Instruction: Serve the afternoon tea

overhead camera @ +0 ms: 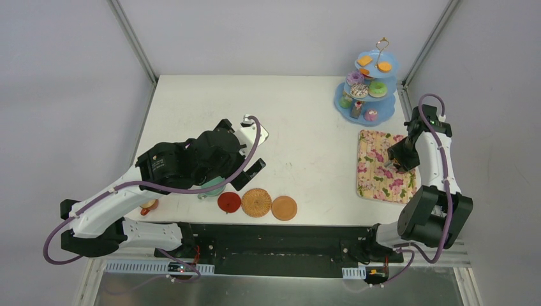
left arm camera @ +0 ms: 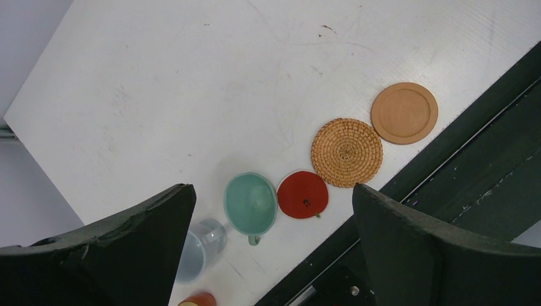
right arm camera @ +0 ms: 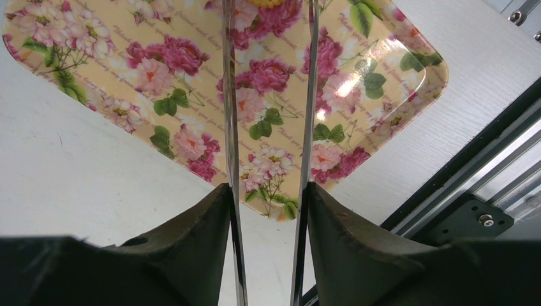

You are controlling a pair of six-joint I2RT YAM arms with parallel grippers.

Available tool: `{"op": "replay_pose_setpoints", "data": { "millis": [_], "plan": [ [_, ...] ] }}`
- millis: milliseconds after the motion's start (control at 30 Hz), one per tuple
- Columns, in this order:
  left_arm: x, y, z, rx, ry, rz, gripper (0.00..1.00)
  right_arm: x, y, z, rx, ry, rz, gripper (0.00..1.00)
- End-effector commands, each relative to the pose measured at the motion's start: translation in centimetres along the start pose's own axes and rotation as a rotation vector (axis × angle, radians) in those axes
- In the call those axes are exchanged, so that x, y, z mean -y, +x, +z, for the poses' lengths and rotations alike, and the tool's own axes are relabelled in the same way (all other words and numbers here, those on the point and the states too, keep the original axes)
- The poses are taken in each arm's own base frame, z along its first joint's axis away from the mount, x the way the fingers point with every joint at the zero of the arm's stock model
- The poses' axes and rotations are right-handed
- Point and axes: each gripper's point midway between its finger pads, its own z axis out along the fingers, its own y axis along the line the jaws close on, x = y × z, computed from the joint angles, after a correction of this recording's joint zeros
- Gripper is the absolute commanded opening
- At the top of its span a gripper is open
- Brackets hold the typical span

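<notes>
Position check, left side: the left hand hangs over the near strip of the tabletop with its fingers spread fully and nothing between them. The mint green cup stands upright directly beneath the gap. Its small handle points toward the near edge. The red coaster lies just beside the cup on the robot's right, rim to rim or nearly so. The woven coaster and the tan coaster continue the row along the near edge. All three coasters are bare. The left arm is by far the nearer one. A short shift to the right would likely seat the cup on the red coaster.

The grey-blue cup stands just left of the mint one, partly behind a finger. The orange cup is cut off at the frame's lower edge.

Right side: the right hand pinches the long metal tongs over the floral tray, well apart from the cups. The tong blades run straight out from the hand. Their tips leave the frame, and a yellow scrap between them cannot be identified.

The three-tier stand occupies the far right corner, loaded with donuts and biscuits.

From above, the left arm hides part of the mint cup.
</notes>
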Motion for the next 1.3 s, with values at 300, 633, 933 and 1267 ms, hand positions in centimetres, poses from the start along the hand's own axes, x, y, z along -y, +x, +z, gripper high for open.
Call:
{"op": "replay_pose_setpoints", "data": {
  "millis": [300,633,933,1267],
  "plan": [
    [-0.8,-0.4,0.0,0.013,-0.034,0.005,1.00,-1.1,-1.2,0.2,0.009,-0.024,-0.007,0.47],
    [-0.8,-0.6,-0.1,0.016,-0.032,0.003,1.00,-0.9,-0.9,-1.6,0.024,-0.067,0.007,0.33],
    [-0.5,-0.9,-0.3,0.023,-0.012,-0.003,1.00,-2.5,-1.7,-7.1,0.096,-0.269,0.023,0.24],
    [0.1,-1.5,-0.4,0.033,0.017,-0.016,1.00,-10.4,-6.6,-18.0,0.256,-0.748,-0.009,0.24]
  ]
}}
